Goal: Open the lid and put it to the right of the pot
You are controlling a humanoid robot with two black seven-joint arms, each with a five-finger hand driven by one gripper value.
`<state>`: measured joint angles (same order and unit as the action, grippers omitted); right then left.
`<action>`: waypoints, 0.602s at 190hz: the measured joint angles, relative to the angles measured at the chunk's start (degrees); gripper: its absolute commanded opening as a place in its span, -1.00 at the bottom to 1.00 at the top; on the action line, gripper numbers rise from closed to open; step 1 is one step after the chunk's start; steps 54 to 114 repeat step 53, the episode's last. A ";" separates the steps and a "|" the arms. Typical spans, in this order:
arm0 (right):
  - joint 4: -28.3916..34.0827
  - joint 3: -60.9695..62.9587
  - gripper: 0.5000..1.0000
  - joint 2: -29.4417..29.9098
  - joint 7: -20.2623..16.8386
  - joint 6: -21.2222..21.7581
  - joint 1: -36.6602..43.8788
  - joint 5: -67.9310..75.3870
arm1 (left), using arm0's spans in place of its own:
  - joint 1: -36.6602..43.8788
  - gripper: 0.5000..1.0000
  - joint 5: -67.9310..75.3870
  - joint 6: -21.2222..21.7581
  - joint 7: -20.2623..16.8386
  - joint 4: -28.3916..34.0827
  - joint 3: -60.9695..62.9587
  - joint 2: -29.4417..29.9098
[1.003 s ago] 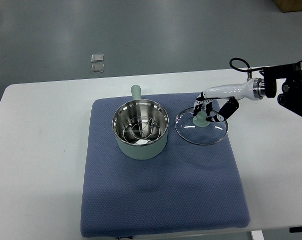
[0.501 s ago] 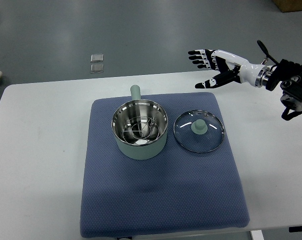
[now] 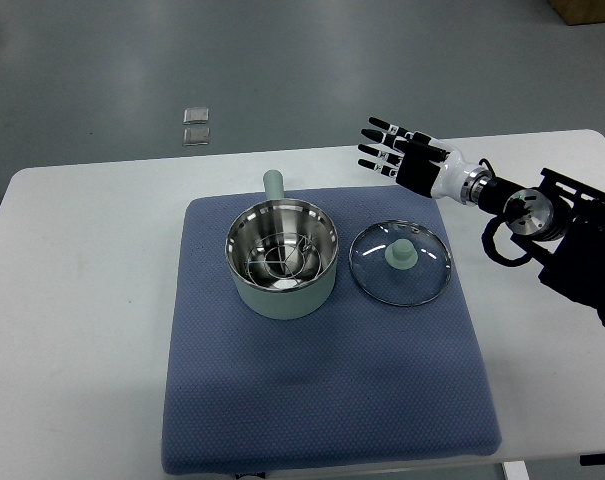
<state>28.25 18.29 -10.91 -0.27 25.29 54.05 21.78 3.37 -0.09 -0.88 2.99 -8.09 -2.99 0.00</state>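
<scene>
Glass lid [image 3: 400, 263] with pale green knob lies flat on the blue mat [image 3: 322, 400], centre-right of the frame, just beside the pot [image 3: 281, 258] on its right, rim near the pot wall but apparently not touching. Pot is uncovered: steel interior visible, with a wire rack and something pale under it; its green handle points toward the top of the frame. Mat sits on the white counter [image 3: 72, 300].

Task status, judged from layout: lid is off and placed right of the pot, so both parts look complete. Nothing obvious remains except clearing the arm away.

Right hand [image 3: 394, 157]: upper right of centre, above the lid in the picture, over the top edge of the mat, well apart from the lid knob. Fingers spread and extended toward the left of the frame, holding nothing. Forearm and wrist run off toward the right edge, dark arm housing over the counter at right.

Left hand: not visible.

Two small clear squares [image 3: 195, 126] on the grey floor, upper left of centre; not relevant.
</scene>
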 measured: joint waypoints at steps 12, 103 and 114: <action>-0.22 0.09 0.73 0.31 0.21 -0.13 -0.32 0.11 | 0.04 1.00 0.00 0.00 0.00 0.00 0.00 0.00; -1.05 0.14 0.73 0.63 0.70 -0.28 -1.10 -0.12 | 0.07 1.00 0.00 0.00 0.00 0.00 0.00 0.00; -1.05 0.14 0.73 0.63 0.70 -0.28 -1.10 -0.12 | 0.07 1.00 0.00 0.00 0.00 0.00 0.00 0.00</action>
